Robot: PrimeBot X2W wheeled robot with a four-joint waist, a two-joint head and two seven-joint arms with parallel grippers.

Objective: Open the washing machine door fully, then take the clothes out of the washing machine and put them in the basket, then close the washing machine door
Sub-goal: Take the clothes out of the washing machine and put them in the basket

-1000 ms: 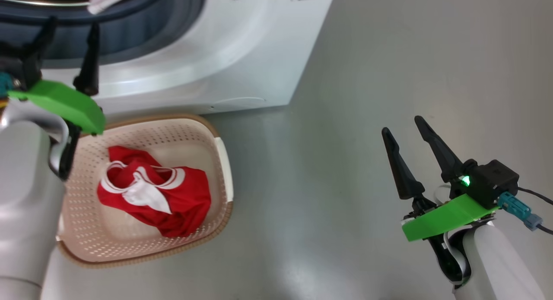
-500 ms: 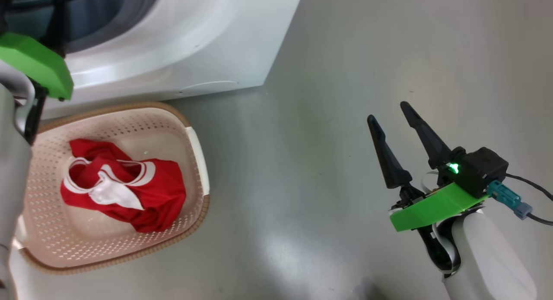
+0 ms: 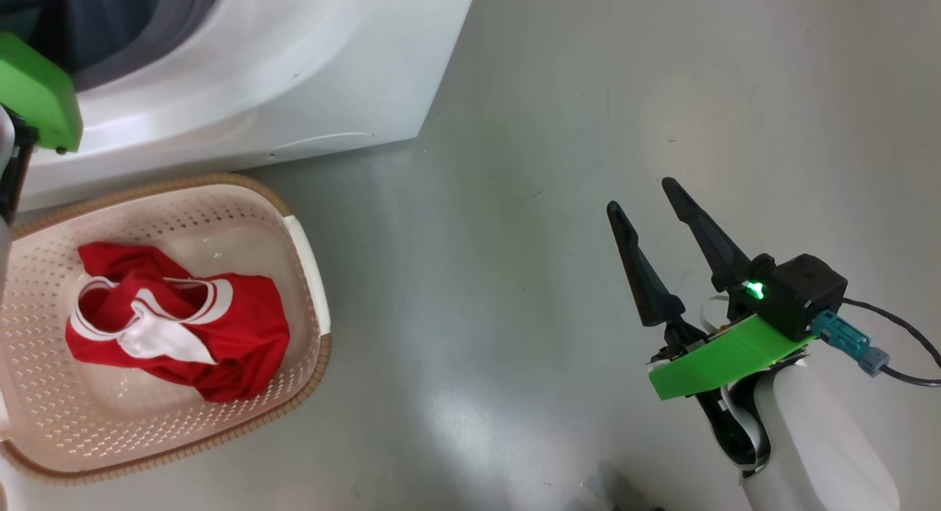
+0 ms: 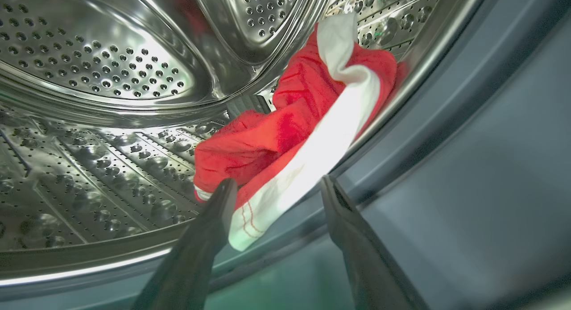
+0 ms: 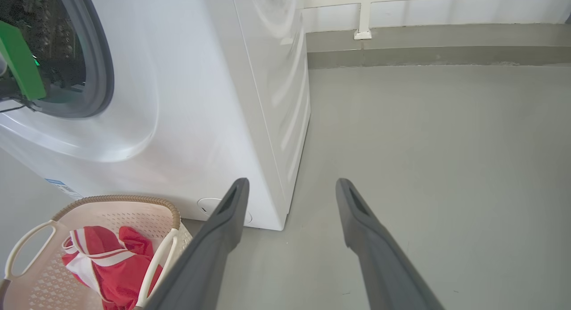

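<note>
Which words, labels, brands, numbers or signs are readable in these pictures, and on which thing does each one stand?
No text is readable anywhere.
Blue label sticker, low on the front of the washing machine: it has print, but it is too small and blurred to read.

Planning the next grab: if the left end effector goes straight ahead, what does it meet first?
Probably the red garment in the drum, lying just beyond the open left end effector; depth is unclear.
</note>
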